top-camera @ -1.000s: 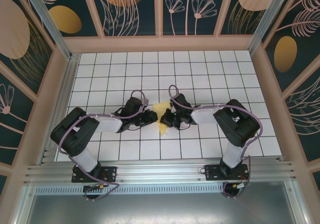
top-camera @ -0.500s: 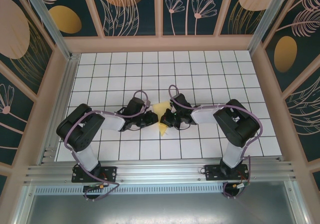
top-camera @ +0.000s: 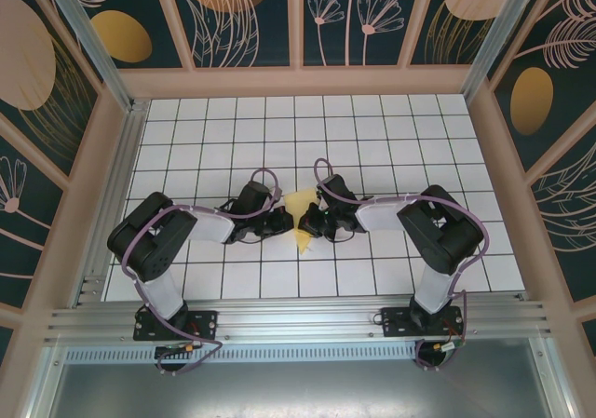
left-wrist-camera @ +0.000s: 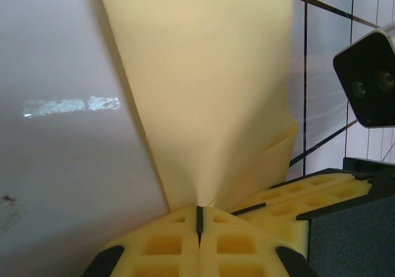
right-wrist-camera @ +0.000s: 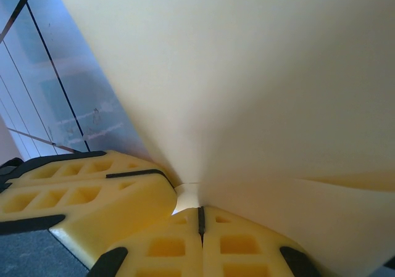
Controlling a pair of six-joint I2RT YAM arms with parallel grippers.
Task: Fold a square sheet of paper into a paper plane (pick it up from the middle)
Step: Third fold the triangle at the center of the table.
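Both jaws tight on yellow paper [top-camera: 299, 202].

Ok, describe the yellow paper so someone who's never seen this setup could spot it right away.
On the white grid table, look near the middle, where the left end effector and right end effector meet. Both are shut on the square sheet of paper, partly folded; its pale yellow, pointed shape stands out against the white tiles.

Sheet of paper [top-camera: 298, 202] on table [top-camera: 391, 139]; left gripper [top-camera: 287, 220] at its left edge, right gripper [top-camera: 308, 222] at its right.
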